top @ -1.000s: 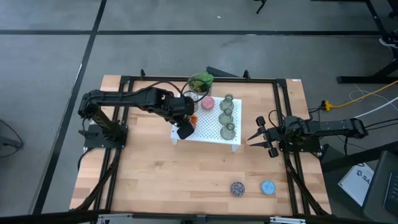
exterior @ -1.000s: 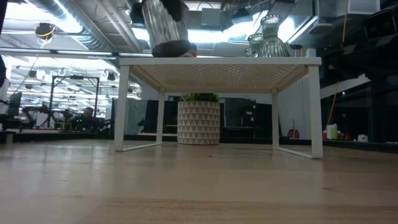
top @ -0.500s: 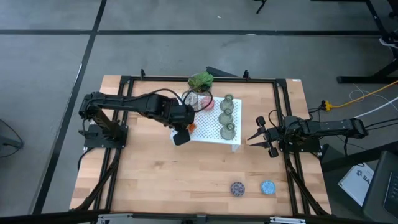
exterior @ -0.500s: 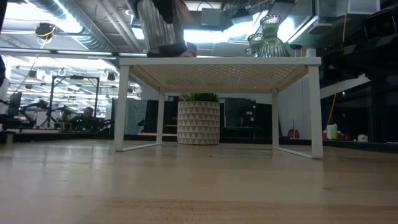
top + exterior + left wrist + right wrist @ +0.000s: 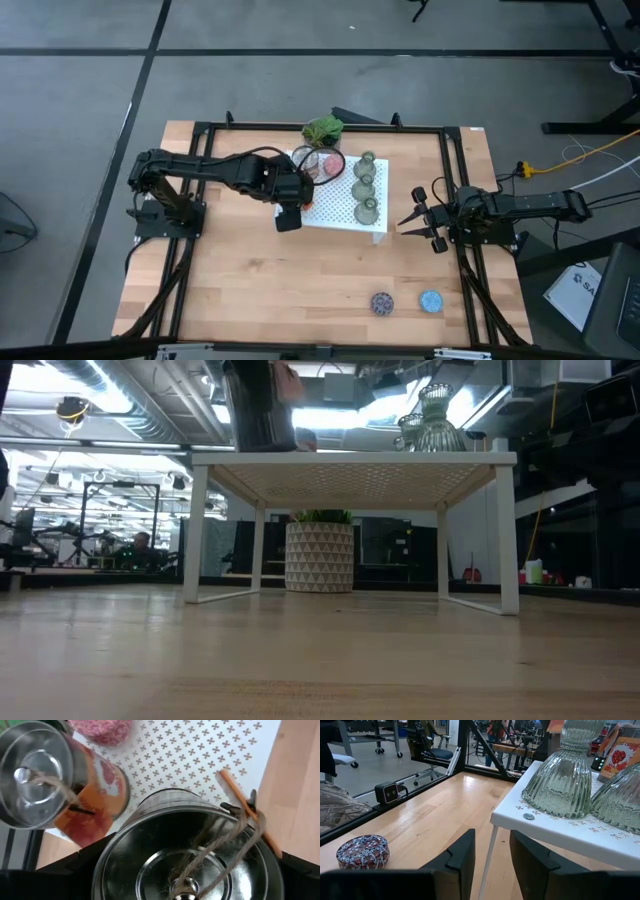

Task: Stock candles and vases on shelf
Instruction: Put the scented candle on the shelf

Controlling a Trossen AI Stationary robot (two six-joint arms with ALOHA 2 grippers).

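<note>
The white perforated shelf (image 5: pixel 345 205) stands mid-table. On it stand three olive-green vases (image 5: pixel 365 184), a pink candle (image 5: pixel 333 166) and a clear-topped candle with an orange-red label (image 5: pixel 60 780). My left gripper (image 5: pixel 296 197) is over the shelf's left end, shut on a shiny silver tin candle (image 5: pixel 185 855) with twine across its top. My right gripper (image 5: pixel 418 222) waits open and empty to the right of the shelf. A dark blue-purple candle (image 5: pixel 381 302) and a light blue candle (image 5: pixel 431 300) lie on the tabletop near the front edge. My left gripper holds the silver tin by its round wall near the top rim (image 5: pixel 107 855), one finger on each opposite side. The fingers come from above, pointing down. The tin (image 5: pixel 262 415) is upright, its bottom level with the shelf top; whether it rests there I cannot tell.
A leafy potted plant (image 5: pixel 323 130) stands behind the shelf's far edge. A black frame (image 5: pixel 200 130) runs around the table. Bare wood lies in front of the shelf and along the table's left half.
My left gripper has shifted slightly toward the table's left edge over the shelf's left end, keeping its hold. The silver tin has turned from tilted to upright and come down to the level of the shelf top.
</note>
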